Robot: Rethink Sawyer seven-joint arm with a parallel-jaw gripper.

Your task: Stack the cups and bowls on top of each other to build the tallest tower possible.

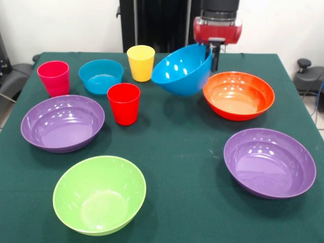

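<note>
My gripper (211, 50) is shut on the right rim of a deep blue bowl (179, 71), which hangs tilted above the table with its opening facing left. Just right of it an orange bowl (238, 95) rests on the cloth. A yellow cup (140, 63) stands behind the lifted bowl's left side, a red cup (123, 103) in front of that, and a pink-magenta cup (53, 77) at the far left. Between the pink and yellow cups sits a smaller blue bowl (100, 76). Two purple bowls lie at left (62, 123) and at right (269, 162). A lime green bowl (99, 194) is nearest the camera. No tower stands.
The green-clothed table (182, 152) carries all the pieces. Its far edge runs just behind the yellow cup. Dark equipment (12, 76) stands off the left side and a black stand (304, 68) off the right.
</note>
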